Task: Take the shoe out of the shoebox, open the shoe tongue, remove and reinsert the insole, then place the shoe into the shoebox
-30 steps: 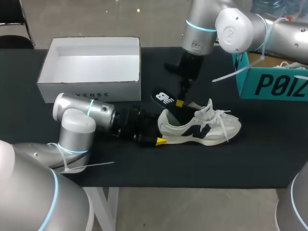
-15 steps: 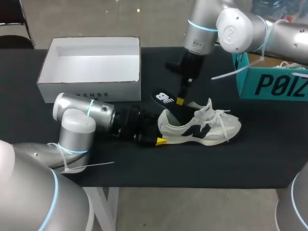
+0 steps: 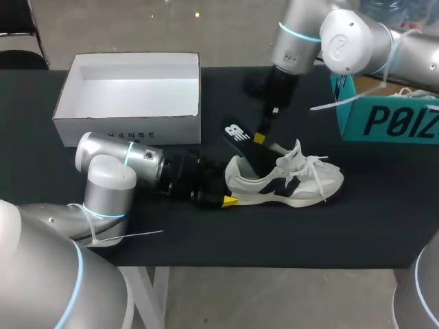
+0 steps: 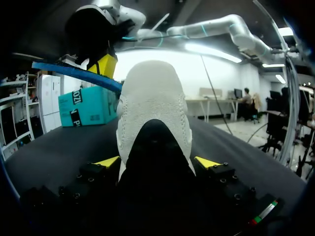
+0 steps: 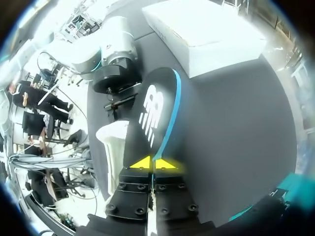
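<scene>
We saw large dark lettering on the teal box (image 3: 387, 118) and faint grey letters on the shoebox (image 3: 130, 135) front wall. A white logo marked the insole (image 5: 150, 114).

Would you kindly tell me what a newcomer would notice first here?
The black insole, pinched by the right gripper, slants up out of the white shoe in the middle of the table. The left gripper clamps the shoe's heel, and the open, empty shoebox stands at the far left.
</scene>
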Motion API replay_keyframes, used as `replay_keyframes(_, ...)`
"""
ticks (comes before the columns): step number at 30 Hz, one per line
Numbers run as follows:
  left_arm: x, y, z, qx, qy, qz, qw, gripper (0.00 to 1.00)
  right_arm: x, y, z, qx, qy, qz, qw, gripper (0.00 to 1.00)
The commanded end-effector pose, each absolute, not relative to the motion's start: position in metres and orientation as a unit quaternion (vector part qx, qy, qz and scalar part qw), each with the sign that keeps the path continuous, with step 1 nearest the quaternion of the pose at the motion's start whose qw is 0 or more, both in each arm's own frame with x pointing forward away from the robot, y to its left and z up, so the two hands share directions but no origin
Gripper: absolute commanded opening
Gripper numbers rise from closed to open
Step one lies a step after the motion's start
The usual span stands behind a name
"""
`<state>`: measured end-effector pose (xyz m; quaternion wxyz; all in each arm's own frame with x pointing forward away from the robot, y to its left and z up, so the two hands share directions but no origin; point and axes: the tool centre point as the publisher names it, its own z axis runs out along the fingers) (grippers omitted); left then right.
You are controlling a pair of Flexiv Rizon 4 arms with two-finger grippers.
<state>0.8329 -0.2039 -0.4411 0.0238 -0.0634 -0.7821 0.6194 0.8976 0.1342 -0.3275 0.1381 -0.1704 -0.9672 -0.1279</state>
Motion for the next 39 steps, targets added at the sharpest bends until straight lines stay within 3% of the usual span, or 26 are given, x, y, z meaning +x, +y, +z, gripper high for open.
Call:
replay_keyframes(1,0.831,-0.207,-0.451,-0.063,-0.782,0.619,0.023,0.0,0.894,0.13,-0.316,-0.173,-0.968,-0.135,0.126,0.0)
replay_keyframes(16,0.831,-0.207,-0.451,-0.063,-0.782,0.619,0.023,0.0,0.917,0.15,-0.276,-0.151,-0.978,-0.11,0.096,0.0)
replay_keyframes(36,0.831,-0.207,-0.451,-0.063,-0.782,0.619,0.023,0.0,0.917,0.15,-0.276,-0.151,-0.978,-0.11,0.096,0.0)
replay_keyframes(39,0.831,-0.207,-0.451,-0.063,-0.782,0.619,0.023,0.0,0.91,0.141,-0.257,-0.185,-0.956,-0.208,0.093,0.0)
